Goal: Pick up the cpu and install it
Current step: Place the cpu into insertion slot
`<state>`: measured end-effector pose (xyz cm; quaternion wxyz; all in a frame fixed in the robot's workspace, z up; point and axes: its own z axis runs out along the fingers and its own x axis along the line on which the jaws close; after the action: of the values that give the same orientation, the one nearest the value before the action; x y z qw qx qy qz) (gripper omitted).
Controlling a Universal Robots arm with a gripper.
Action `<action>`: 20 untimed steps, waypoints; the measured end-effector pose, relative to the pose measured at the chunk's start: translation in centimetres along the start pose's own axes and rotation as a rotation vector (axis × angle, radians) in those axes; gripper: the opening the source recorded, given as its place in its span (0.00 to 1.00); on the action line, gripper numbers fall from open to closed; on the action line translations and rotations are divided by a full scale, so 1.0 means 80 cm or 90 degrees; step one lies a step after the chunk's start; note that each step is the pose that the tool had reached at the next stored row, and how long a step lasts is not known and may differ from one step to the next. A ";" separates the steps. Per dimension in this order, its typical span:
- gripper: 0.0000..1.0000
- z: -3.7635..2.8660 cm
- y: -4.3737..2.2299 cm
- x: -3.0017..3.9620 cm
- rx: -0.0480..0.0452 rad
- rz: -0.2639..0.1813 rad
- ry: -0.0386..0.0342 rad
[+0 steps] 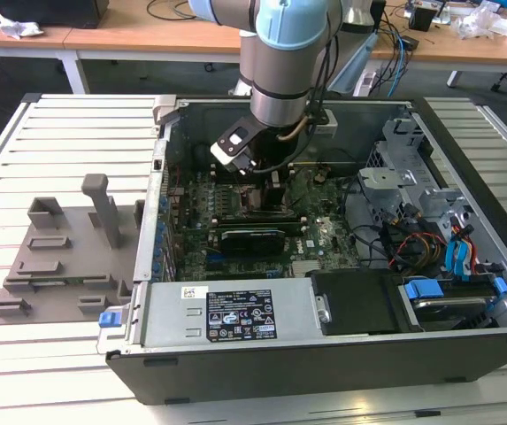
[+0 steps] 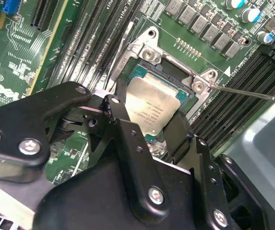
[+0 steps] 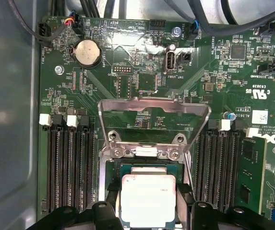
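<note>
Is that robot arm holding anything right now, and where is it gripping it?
Not yet: the gripper is part open around the cpu, its fingers at two opposite edges, at the open socket.

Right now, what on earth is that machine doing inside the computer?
A robot arm is reaching down into an open computer case. Its gripper is low over the motherboard, right at the cpu, which sits at the socket with the metal retaining frame flipped up.
</note>
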<state>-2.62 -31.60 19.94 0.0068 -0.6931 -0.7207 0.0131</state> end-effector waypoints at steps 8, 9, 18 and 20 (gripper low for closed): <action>0.55 0.0047 0.0000 0.0026 0.0000 0.002 0.0001; 0.55 0.0047 0.0000 0.0026 0.0000 0.002 0.0001; 0.62 0.0047 0.0000 0.0008 -0.0001 0.002 0.0000; 0.62 0.0047 0.0001 -0.0001 0.0000 0.002 0.0000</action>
<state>-2.63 -31.61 19.57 0.0068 -0.6943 -0.7196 0.0131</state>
